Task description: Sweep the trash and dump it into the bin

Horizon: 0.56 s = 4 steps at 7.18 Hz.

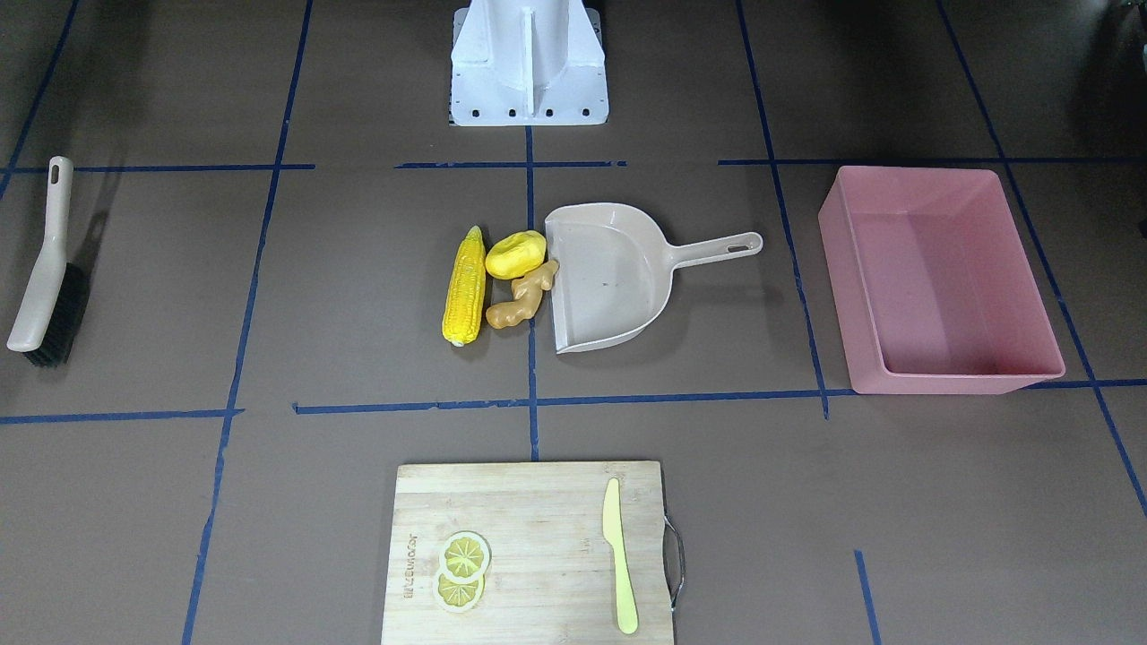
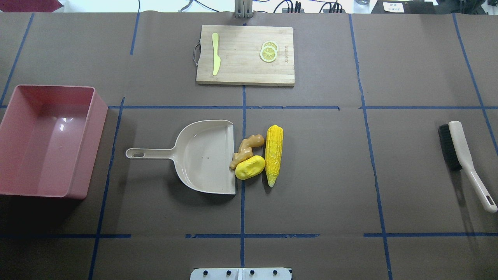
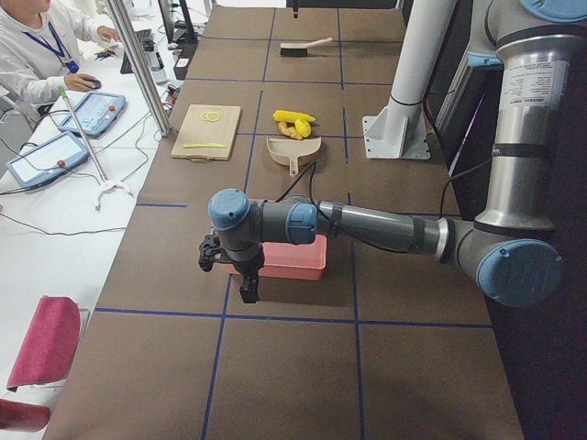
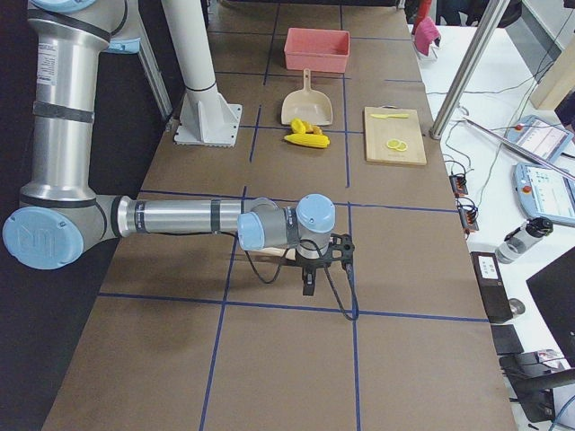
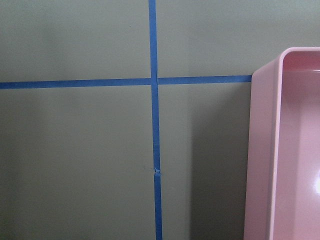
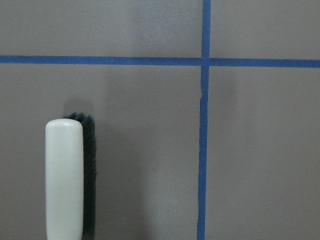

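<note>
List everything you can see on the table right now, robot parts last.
bin: one, pink, empty, robot's left
dustpan: one, beige, centre, handle toward bin
corn cob: one, yellow, centre, farthest from dustpan
potato-like lump: one, yellow, beside corn cob
ginger root: one, tan-orange, at dustpan's mouth
brush: one, beige, black bristles, robot's right
cutting board: one, wooden, far side
lemon slices: two, pale yellow, on board
knife: one, yellow-green, on board
left gripper: one, black, near bin
right gripper: one, black, above brush
</note>
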Available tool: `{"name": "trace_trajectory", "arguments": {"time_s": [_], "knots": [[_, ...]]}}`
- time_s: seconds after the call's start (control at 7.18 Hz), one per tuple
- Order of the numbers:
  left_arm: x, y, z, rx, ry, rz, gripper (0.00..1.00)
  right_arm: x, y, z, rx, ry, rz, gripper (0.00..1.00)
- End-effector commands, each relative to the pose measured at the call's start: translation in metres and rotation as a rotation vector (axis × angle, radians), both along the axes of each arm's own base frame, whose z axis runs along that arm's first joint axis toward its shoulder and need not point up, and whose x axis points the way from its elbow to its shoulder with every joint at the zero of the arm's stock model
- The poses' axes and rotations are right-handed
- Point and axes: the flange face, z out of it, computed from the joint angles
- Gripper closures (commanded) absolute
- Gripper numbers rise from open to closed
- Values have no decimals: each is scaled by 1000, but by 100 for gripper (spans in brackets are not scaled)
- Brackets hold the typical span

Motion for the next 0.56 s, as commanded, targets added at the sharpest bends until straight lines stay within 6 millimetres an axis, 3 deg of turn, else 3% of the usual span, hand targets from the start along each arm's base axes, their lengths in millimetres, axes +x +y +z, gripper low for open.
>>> {"name": "trace_trajectory", "arguments": {"time_s": [0.0,0.28,0.42], "knots": [[5,-3,-8,15,9,7,0,-12,-1,-11,14,-5,-20,0],[17,-8,-25,194,30,37,0,-39,2,-46,-37,-34,32,0],[25,1,-23,297,57,51,0,-59,10,-72,-77,-45,69,0]]}}
